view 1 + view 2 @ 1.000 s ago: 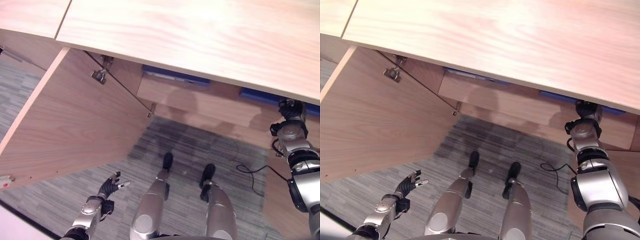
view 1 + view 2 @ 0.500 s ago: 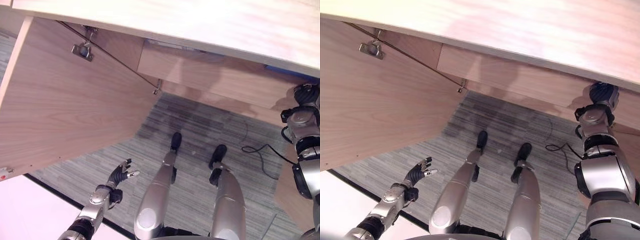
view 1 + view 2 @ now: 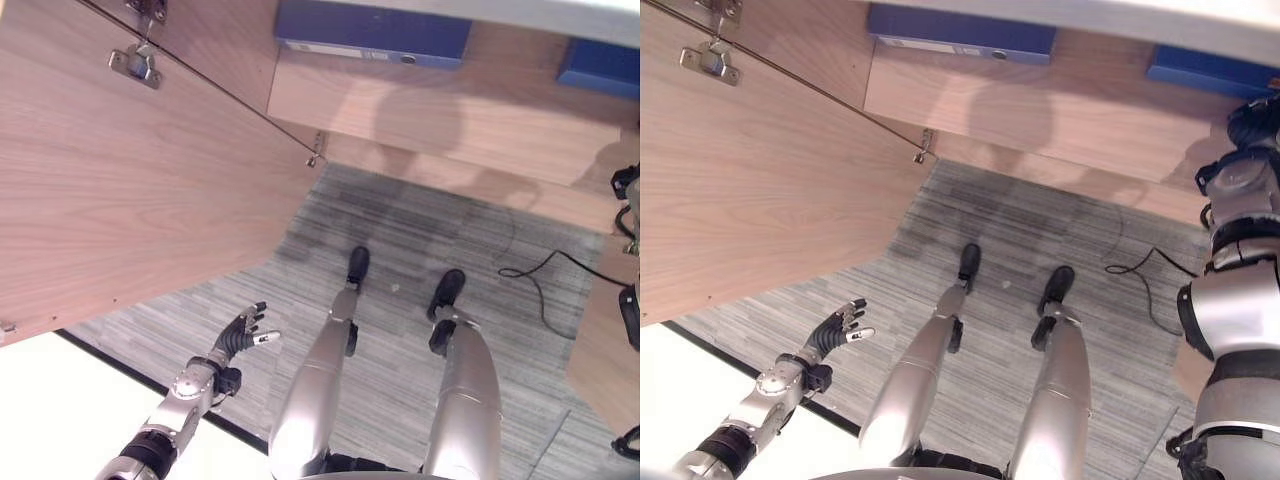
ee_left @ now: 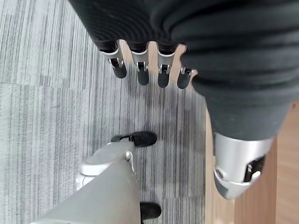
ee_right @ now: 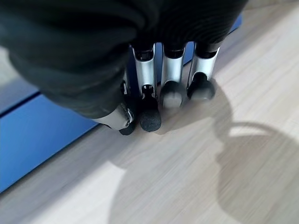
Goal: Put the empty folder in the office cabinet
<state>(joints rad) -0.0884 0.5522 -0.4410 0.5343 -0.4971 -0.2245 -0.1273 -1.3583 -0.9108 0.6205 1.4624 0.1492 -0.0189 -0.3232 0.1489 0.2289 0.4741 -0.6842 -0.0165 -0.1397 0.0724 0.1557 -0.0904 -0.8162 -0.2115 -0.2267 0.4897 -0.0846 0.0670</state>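
Up at 12 o'clock, inside the wooden cabinet (image 3: 430,100), a blue folder (image 3: 372,30) lies flat on a shelf. Another blue folder (image 3: 1210,70) lies at 2 o'clock, right by the right hand (image 5: 159,88). That hand's fingers (image 5: 170,79) are bent down with their tips on the wood beside the blue folder, holding nothing. Down at 7 o'clock, the left hand (image 3: 243,335) hangs over the grey carpet (image 3: 400,250) with loose, spread fingers. At 10 o'clock, the cabinet door (image 3: 120,190) stands open.
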